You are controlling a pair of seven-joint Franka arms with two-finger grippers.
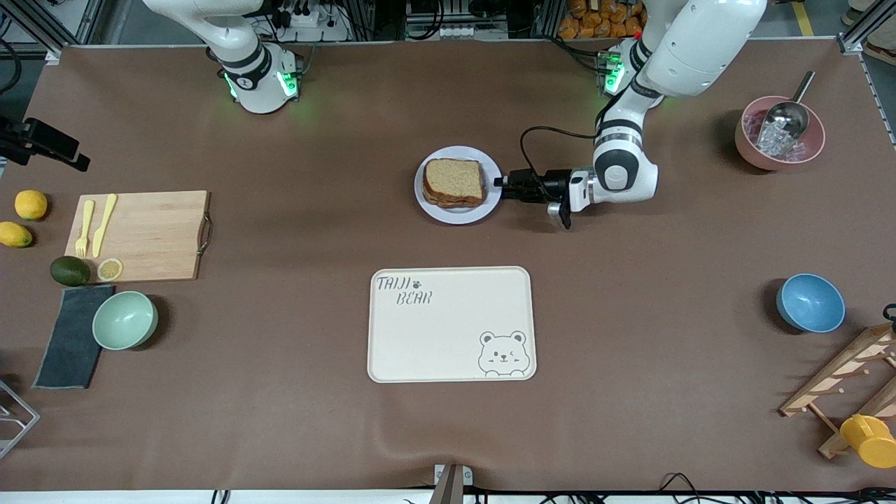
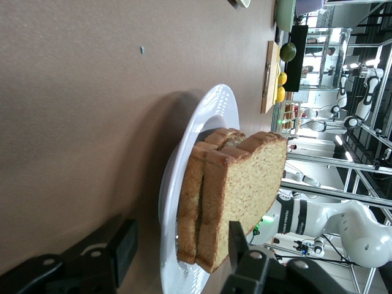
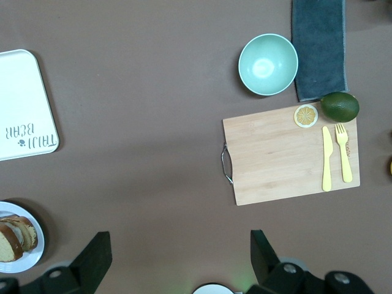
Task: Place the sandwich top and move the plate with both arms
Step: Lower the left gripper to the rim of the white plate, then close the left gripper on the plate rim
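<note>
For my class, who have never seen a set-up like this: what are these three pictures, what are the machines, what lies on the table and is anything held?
Two white robot arms stand at a brown table. The big picture looks down from a high camera facing them; the other two come from cameras on each arm's wrist.

Mid-table, a sandwich top already lies on the stack on a small plate. The left pincer is down at the plate's rim, its fingers open either side of it, gripping nothing yet. The right pincer waits, open, high over the table.

Nearer the camera lies a bear-printed tray. Toward the right arm's end sit a cutting board and a green bowl; toward the left arm's, a blue bowl.
</note>
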